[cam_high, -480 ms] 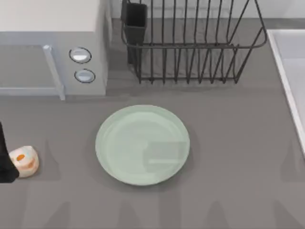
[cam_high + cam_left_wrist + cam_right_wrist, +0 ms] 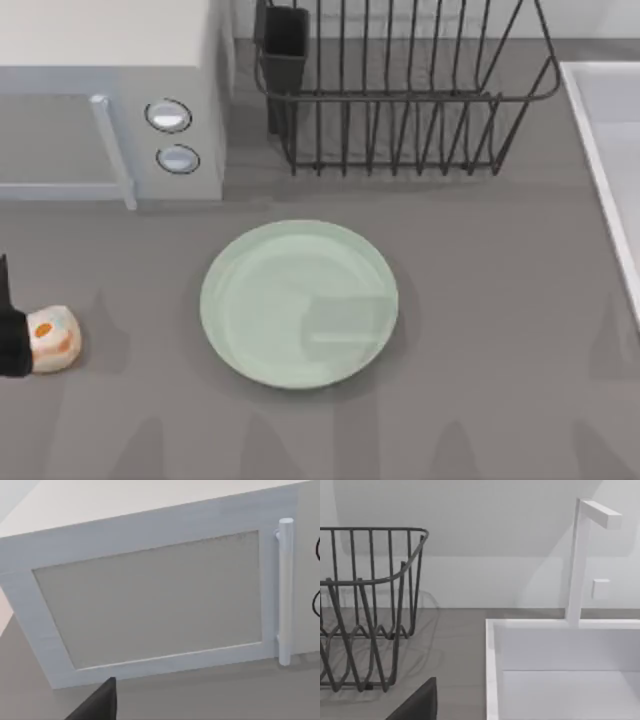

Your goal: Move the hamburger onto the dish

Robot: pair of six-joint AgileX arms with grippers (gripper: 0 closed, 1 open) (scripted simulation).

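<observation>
At the top view's left edge, one hamburger [image 2: 53,338] is seen on the grey table [image 2: 500,330], its orange patch facing up, with a black part of the left gripper [image 2: 12,342] touching its left side; most of that gripper is cut off by the frame, so whether its fingers are spread or pressed on the bun cannot be told. One dish [image 2: 299,303] is seen near the table's middle, well apart from the hamburger and to its right, with nothing lying on it. Behind the dish, one black wire rack [image 2: 400,90] with a dark cup [image 2: 284,45] at its left end is noted, and at the far left one microwave [image 2: 110,100] with two round knobs [image 2: 168,116]. A white sink [image 2: 610,150] is cut off at the right edge. From the left wrist view, the microwave door [image 2: 150,600] and its one bar handle [image 2: 285,590] are shown close up, with one dark fingertip [image 2: 97,705] at the lower edge. From the right wrist view, the rack's end [image 2: 365,605], the sink basin [image 2: 560,670] and one white faucet [image 2: 585,555] are shown, plus one dark fingertip [image 2: 417,705]; the state of the right gripper cannot be told from it.
</observation>
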